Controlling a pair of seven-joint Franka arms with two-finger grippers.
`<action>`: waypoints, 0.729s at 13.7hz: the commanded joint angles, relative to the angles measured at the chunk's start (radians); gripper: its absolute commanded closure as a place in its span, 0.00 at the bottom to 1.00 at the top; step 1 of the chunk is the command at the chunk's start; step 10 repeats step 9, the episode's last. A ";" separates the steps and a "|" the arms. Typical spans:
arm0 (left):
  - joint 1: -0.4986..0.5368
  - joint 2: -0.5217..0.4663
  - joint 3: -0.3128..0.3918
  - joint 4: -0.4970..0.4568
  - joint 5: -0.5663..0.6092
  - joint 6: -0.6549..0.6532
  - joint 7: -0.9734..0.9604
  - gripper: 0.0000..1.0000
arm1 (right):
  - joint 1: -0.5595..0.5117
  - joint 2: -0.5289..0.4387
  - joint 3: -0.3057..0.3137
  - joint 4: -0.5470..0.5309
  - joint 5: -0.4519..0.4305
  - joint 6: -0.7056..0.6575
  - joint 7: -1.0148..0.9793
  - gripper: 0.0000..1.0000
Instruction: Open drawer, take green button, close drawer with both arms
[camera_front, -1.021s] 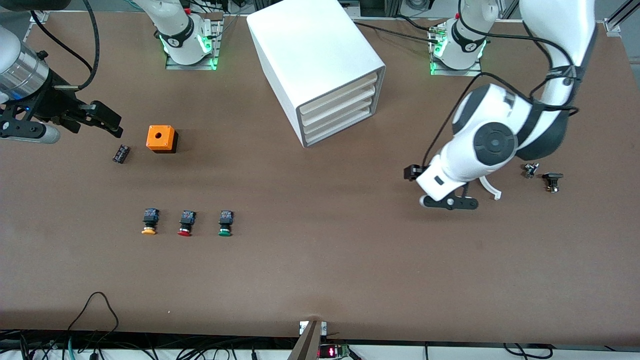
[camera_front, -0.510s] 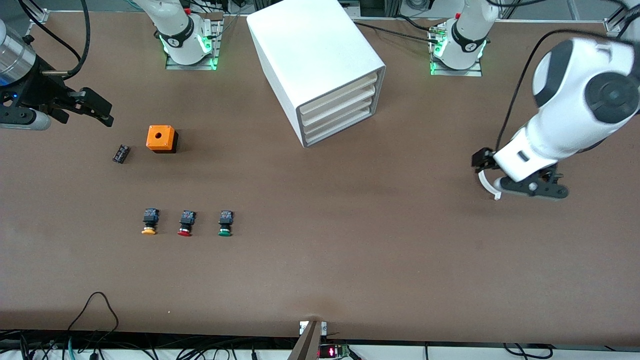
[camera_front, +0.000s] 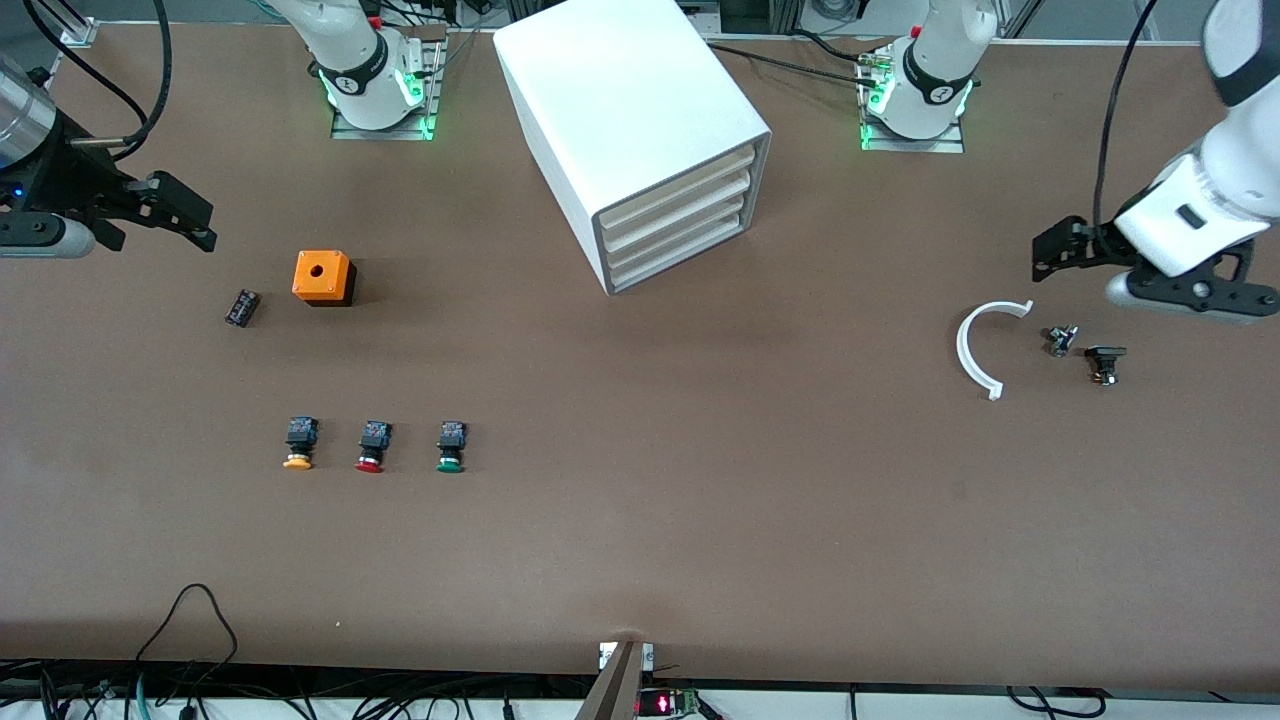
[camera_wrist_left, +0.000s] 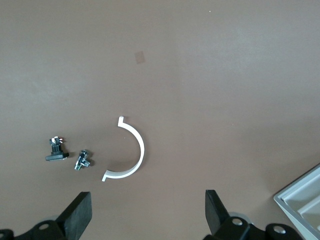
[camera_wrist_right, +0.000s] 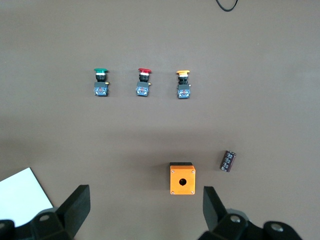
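Observation:
The white cabinet (camera_front: 640, 120) stands at the middle of the table's robot side. Its four cream-fronted drawers (camera_front: 680, 225) are all shut. The green-capped button (camera_front: 451, 447) lies on the table beside a red one (camera_front: 371, 447) and a yellow one (camera_front: 299, 445); it also shows in the right wrist view (camera_wrist_right: 101, 82). My left gripper (camera_front: 1055, 252) is open and empty, over bare table at the left arm's end, also seen in the left wrist view (camera_wrist_left: 147, 215). My right gripper (camera_front: 188, 215) is open and empty, over the right arm's end, also seen in the right wrist view (camera_wrist_right: 145, 210).
An orange box with a hole (camera_front: 322, 276) and a small black part (camera_front: 242, 306) lie near the right gripper. A white curved strip (camera_front: 975, 350) and two small metal parts (camera_front: 1060, 340) (camera_front: 1104, 362) lie near the left gripper. A cabinet corner (camera_wrist_left: 302, 200) shows in the left wrist view.
My left arm has swung away from the table's middle toward its own end, uncovering the white curved strip. My right gripper has drawn back a little toward its table end.

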 joint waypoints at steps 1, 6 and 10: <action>-0.041 -0.007 0.027 0.042 0.042 -0.030 0.034 0.00 | -0.010 0.014 0.008 0.043 -0.024 -0.013 -0.020 0.00; -0.038 0.022 0.022 0.056 0.045 -0.025 0.033 0.00 | -0.004 0.014 0.010 0.043 -0.029 -0.021 -0.021 0.00; -0.031 0.022 0.019 0.055 0.047 -0.028 0.014 0.00 | -0.005 0.016 0.010 0.043 -0.029 -0.021 -0.021 0.00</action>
